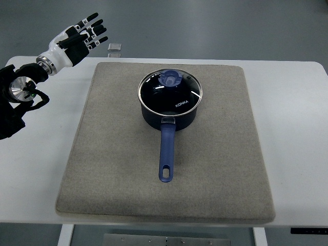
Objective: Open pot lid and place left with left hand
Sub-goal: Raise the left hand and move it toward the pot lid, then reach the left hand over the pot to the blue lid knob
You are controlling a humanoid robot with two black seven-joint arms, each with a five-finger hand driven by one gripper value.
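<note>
A dark blue pot (169,115) stands on the grey mat (113,169), a little right of and beyond its middle. Its long blue handle (166,154) points toward the near edge. A glass lid (170,92) with a steel rim and a blue knob (170,78) lies closed on the pot. My left hand (84,32) hovers at the far left, beyond the table's back edge and well apart from the pot. Its fingers (95,25) are spread and hold nothing. The right arm does not show.
The mat lies on a white table (292,128). A small grey block (115,48) sits at the table's far edge, just right of my left hand. Bare mat stretches to the left of the pot.
</note>
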